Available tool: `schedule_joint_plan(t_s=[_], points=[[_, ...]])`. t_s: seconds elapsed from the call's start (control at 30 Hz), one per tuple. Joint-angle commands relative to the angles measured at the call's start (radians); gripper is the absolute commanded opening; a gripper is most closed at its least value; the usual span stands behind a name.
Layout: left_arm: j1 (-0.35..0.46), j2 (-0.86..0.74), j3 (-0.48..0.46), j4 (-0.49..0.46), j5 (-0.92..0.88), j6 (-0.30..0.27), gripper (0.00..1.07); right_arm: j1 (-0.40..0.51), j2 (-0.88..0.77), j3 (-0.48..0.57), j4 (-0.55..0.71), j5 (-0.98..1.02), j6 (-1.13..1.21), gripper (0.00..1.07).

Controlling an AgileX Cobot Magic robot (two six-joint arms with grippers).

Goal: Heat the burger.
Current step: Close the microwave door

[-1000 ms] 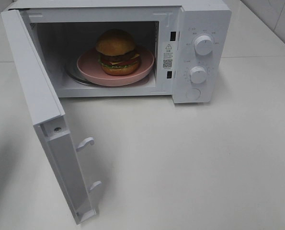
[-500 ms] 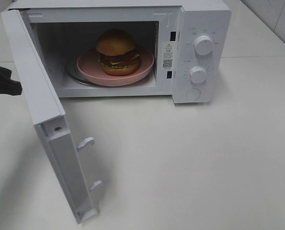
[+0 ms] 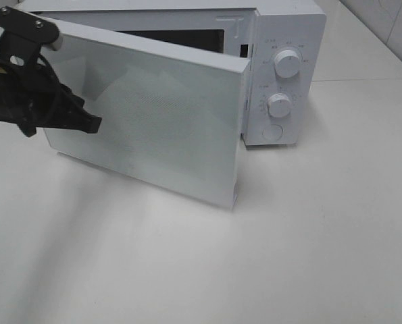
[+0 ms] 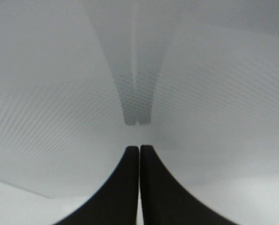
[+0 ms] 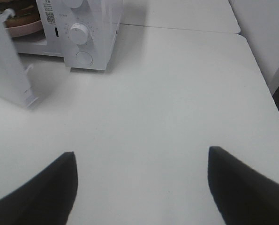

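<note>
White microwave, faintly dot-patterned white door, black left tool, pink plate.

Left arm matte black, silver screws on bracket; left fingers black, curved; right fingers black.

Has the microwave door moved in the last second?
Yes. The door has swung from wide open toward the control panel, left gripper at its outer face; not yet latched.
</note>
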Motion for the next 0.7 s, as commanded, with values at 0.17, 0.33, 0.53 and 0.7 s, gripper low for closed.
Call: schedule_joint_plan(t_s=[0.17, 0.33, 0.53, 0.7], points=[[-0.068, 0.082, -0.091, -0.004, -0.029, -0.001, 0.00, 0.000, -0.029, 0.000, 0.002, -0.009, -0.004, 0.70], [-0.105, 0.154, -0.171, -0.004, -0.031, -0.001, 0.00, 0.000, -0.029, 0.000, 0.002, -0.009, -0.004, 0.70], [-0.145, 0.257, -0.295, -0.005, -0.029, -0.002, 0.00, 0.000, -0.029, 0.000, 0.002, -0.009, -0.004, 0.70], [-0.166, 0.315, -0.366, -0.005, -0.027, -0.002, 0.00, 0.000, -0.029, 0.000, 0.002, -0.009, -0.004, 0.70]])
